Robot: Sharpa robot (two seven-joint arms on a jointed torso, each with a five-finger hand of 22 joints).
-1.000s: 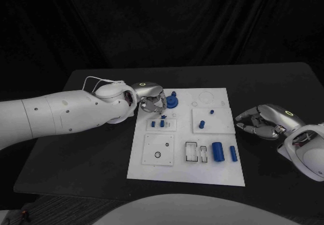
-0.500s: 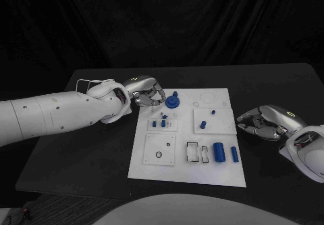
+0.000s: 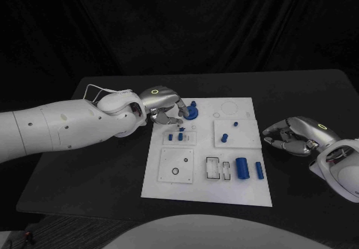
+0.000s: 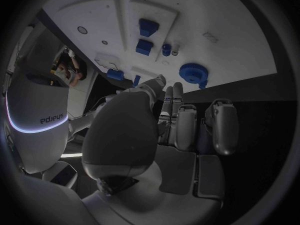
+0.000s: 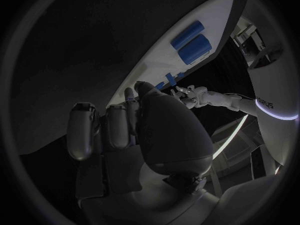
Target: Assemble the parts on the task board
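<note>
The task board (image 3: 206, 176) lies flat in the middle of the black table (image 3: 97, 171), and the biggest risk is to the board as a whole: it appears to rest loose, so a sideways push from either arm could slide it and throw off every slot at once. The left hand (image 3: 166, 106) hangs over the board's far left corner with its fingers (image 4: 185, 127) partly curled and close together; I cannot tell whether a small piece is pinched at their tips, and nothing is plainly held. Just beside those fingertips stands the blue gear (image 3: 192, 111) on its post, so a careless descent could knock it or jam it crooked. Nearer the robot sit small blue pegs (image 3: 174, 137) in a raised plate, close enough that a sweep of the hand could tip them out. The right hand (image 3: 293, 136) hovers above the table just off the board's right edge, fingers curled in on nothing visible; if it reaches in without spreading them it would shove parts rather than grasp them. The large blue cylinder (image 3: 242, 167) and the thinner blue cylinder (image 3: 259, 170) lie loose on their sides near the right edge, and being round they would likely roll off under a glancing touch. The smallest pegs (image 3: 223, 137) on the right plate are easy to fumble.
</note>
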